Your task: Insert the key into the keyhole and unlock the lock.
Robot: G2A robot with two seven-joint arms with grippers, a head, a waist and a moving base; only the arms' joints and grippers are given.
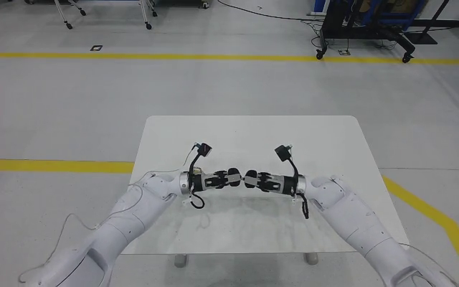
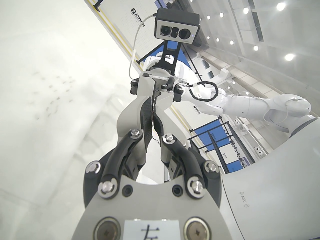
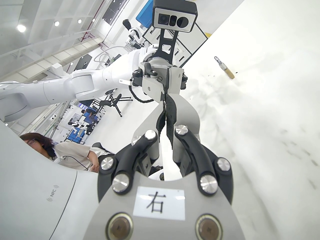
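Note:
Over the middle of the white table (image 1: pixel 323 143) my two arms meet tip to tip. My left gripper (image 1: pixel 238 176) (image 2: pixel 152 101) comes from the left with its black pads pressed together. A thin pale sliver shows between them, and I cannot tell what it is. My right gripper (image 1: pixel 247 177) (image 3: pixel 166 101) faces it, also shut, the sliver's end in its pads. Each wrist view shows the other gripper just beyond its own tips: the right gripper (image 2: pixel 156 88), the left gripper (image 3: pixel 163 86). A small brass piece with a silver end (image 3: pixel 225 68) lies loose on the table, apart from both grippers.
The table top (image 3: pixel 262 106) carries faint dark scuff marks (image 2: pixel 57 91). Its edges run all around the arms with bare surface between. Wheeled frames (image 1: pixel 107 11) and a dark cart (image 1: pixel 366 32) stand far off on the floor.

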